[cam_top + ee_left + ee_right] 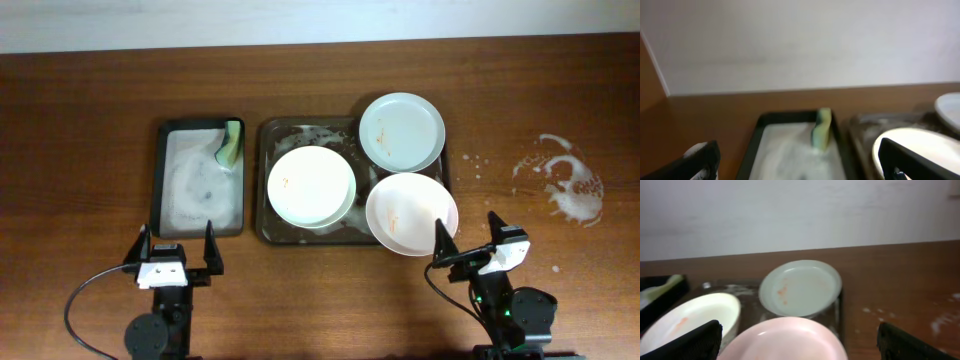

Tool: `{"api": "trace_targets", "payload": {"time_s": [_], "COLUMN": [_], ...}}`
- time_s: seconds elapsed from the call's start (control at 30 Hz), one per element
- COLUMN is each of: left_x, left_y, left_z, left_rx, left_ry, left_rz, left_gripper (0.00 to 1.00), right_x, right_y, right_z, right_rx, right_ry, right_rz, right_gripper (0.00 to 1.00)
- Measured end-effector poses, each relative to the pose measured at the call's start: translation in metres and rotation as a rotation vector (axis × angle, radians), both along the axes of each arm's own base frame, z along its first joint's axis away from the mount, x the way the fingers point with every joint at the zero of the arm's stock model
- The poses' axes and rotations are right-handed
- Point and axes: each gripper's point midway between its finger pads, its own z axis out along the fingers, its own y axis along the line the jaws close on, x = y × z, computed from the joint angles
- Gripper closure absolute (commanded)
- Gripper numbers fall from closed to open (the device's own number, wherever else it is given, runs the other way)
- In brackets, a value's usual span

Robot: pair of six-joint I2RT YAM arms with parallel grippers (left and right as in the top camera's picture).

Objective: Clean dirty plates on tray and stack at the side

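The left gripper (177,238) and right gripper (467,228) are white boxy blocks with tapered black jaws on black round-jointed arms. A black cable (72,302) loops beside the left block; a small green light (505,311) seemingly glows behind the right.

No text, label, brand, number or sign is showing legibly anywhere in these views; nothing is reading as writing on any surface.
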Motion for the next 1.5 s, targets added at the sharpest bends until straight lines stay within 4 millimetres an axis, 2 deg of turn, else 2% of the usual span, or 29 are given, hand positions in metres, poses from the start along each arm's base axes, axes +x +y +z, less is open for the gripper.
{"api": "trace_targets", "payload": {"time_s": [0.13,0.27,0.37,0.53,0.73,0.87,0.93,1.03,1.2,1.3,1.5], "left_x": [0.000,-0.004,-0.007,-0.013,-0.007,0.013,0.022,0.043,0.073,0.089,0.115], "left_y": [-0.012,-0.021,-0.025,-0.030,-0.031,-0.034,-0.035,-0.036,-0.035,-0.035,-0.033], "left_z": [-0.001,0.007,0.034,0.089,0.118,0.137,0.139,0.148,0.131,0.115,0.073], "left_rx": [-0.029,-0.045,-0.043,-0.042,-0.061,-0.083,-0.101,-0.127,-0.178,-0.206,-0.238], "left_ry": [0.006,0.034,0.012,-0.007,0.115,0.236,0.330,0.457,0.728,0.870,1.030], "left_rz": [-0.072,-0.121,-0.142,-0.172,-0.180,-0.199,-0.209,-0.218,-0.212,-0.208,-0.202], "left_gripper": [0.01,0.01,0.01,0.01,0.01,0.01,0.01,0.01,0.01,0.01,0.01], "right_x": [-0.002,-0.005,-0.005,0.004,0.021,0.040,0.042,0.052,0.060,0.073,0.114], "right_y": [0.006,0.009,0.012,0.021,0.033,0.042,0.046,0.058,0.091,0.115,0.135], "right_z": [0.014,0.056,0.086,0.114,0.139,0.155,0.151,0.159,0.151,0.135,0.089], "right_rx": [0.018,0.021,0.023,0.029,0.052,0.085,0.109,0.111,0.073,0.049,0.041], "right_ry": [-0.023,-0.084,-0.104,-0.044,0.095,0.245,0.380,0.501,0.697,0.807,0.903], "right_rz": [0.034,0.050,0.072,0.128,0.201,0.260,0.276,0.323,0.432,0.495,0.525], "right_gripper": [0.02,0.02,0.02,0.02,0.01,0.02,0.02,0.02,0.02,0.02,0.02]}}
